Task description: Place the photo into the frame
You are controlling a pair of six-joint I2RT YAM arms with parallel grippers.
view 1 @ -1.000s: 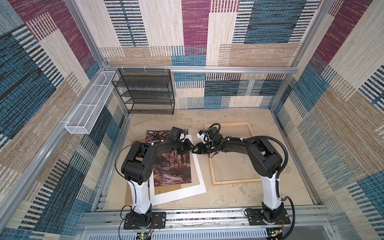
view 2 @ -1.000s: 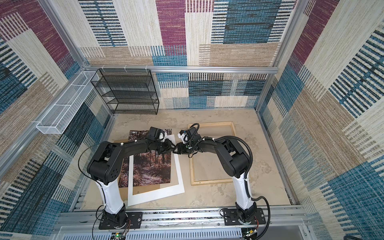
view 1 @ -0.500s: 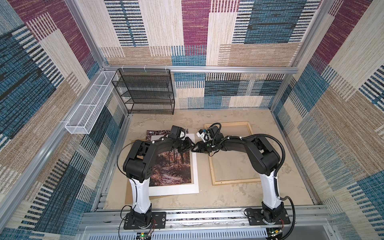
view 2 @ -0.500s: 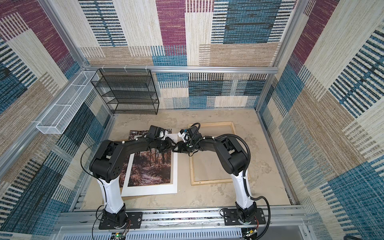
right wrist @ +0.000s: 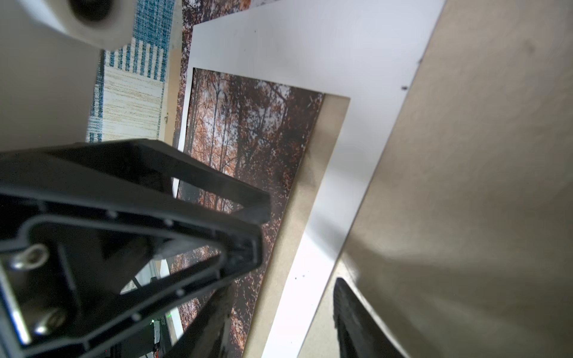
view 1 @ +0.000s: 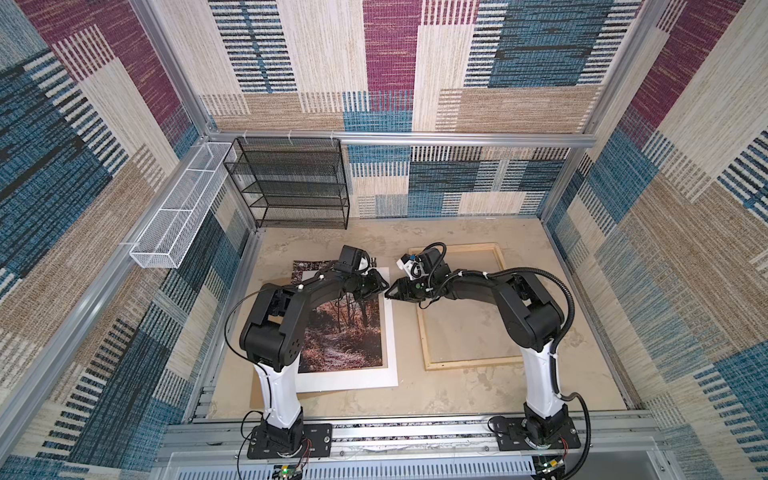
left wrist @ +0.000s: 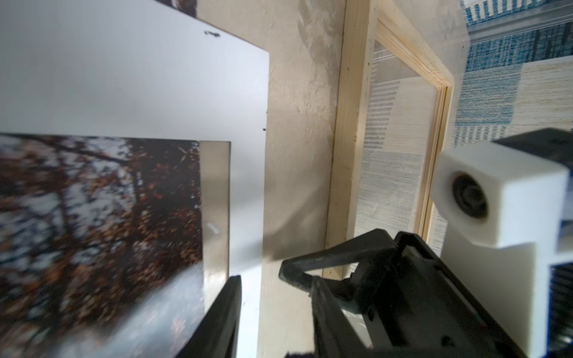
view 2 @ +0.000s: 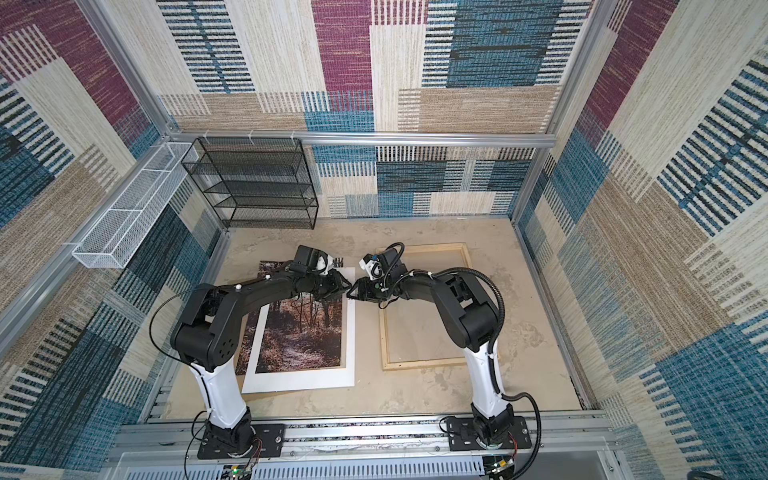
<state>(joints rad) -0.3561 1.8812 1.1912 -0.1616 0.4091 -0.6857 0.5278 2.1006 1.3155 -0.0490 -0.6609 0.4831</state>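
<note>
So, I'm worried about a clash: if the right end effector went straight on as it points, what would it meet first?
Probably the left end effector, facing it tip to tip over the white mat's edge, though depth is unclear.

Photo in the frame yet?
No, the photo lies under the white mat, beside the wooden frame, which holds nothing.
</note>
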